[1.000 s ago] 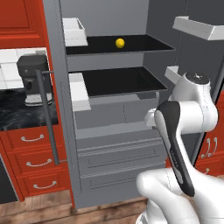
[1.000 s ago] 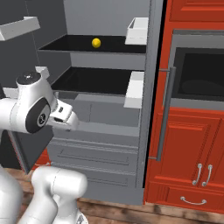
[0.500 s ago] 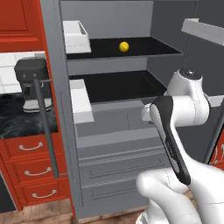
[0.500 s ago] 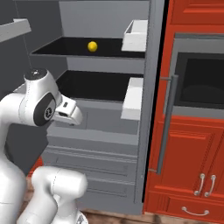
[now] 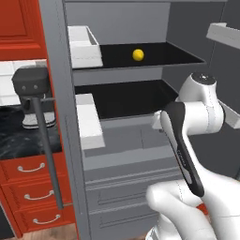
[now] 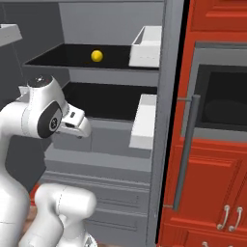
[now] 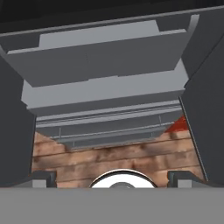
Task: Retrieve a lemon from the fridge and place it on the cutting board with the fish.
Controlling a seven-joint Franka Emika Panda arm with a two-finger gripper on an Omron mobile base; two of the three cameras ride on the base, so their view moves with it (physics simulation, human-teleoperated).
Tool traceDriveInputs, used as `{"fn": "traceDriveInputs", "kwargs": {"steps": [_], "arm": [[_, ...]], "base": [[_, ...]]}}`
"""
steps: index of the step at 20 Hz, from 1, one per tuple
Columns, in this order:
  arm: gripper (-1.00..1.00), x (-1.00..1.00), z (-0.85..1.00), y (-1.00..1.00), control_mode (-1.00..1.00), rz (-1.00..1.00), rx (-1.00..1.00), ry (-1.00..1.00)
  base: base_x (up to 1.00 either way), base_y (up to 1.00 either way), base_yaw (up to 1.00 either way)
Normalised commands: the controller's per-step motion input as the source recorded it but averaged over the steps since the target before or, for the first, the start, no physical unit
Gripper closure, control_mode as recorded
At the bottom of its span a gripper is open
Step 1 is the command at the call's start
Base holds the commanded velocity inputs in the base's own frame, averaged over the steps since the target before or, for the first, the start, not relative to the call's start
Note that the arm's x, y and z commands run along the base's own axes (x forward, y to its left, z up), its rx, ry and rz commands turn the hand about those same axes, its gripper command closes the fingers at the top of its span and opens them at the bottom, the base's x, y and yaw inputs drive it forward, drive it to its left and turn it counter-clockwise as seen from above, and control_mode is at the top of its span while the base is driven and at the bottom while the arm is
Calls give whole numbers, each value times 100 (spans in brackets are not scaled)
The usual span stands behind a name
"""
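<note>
The fridge point(image 5: 123, 140) stands open in front of me, its grey drawers point(image 7: 105, 92) below my hand. The lemon point(image 5: 138, 55) is small and bright yellow and lies alone on the upper black shelf point(image 6: 62, 55); the right base view has the lemon point(image 6: 97, 56) above and a little right of my hand. My gripper point(image 6: 79, 126) hangs in front of the lower shelf, pointing down at the drawers. In the hand view the gripper point(image 7: 111, 178) is open, fingertips point(image 7: 43, 177) far apart, nothing between them. The cutting board and the fish are out of view.
White door bins point(image 5: 84, 47) point(image 6: 144, 120) line the open door edges, with a long bar handle point(image 6: 185, 149). Red cabinet drawers point(image 5: 30, 197) and a dark coffee machine point(image 5: 30, 93) are at the left, a wall oven point(image 6: 222, 106) at the right. Wooden floor point(image 7: 109, 157) lies below.
The whole picture has shifted and the fridge looms larger: the base has driven closer. The lemon stays on its shelf and the gripper stays open.
</note>
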Motion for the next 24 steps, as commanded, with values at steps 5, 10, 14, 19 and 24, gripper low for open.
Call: {"fn": "traceDriveInputs", "kwargs": {"steps": [5,10,14,19,24], "arm": [[-100,0,0,0,100,0,0,0],[-100,0,0,0,100,0,0,0],[-100,0,0,0,100,0,0,0],[-100,0,0,0,100,0,0,0],[-100,0,0,0,-100,0,0,0]], "base": [[47,0,0],[53,0,0],[49,0,0],[37,0,0],[11,0,0]]}}
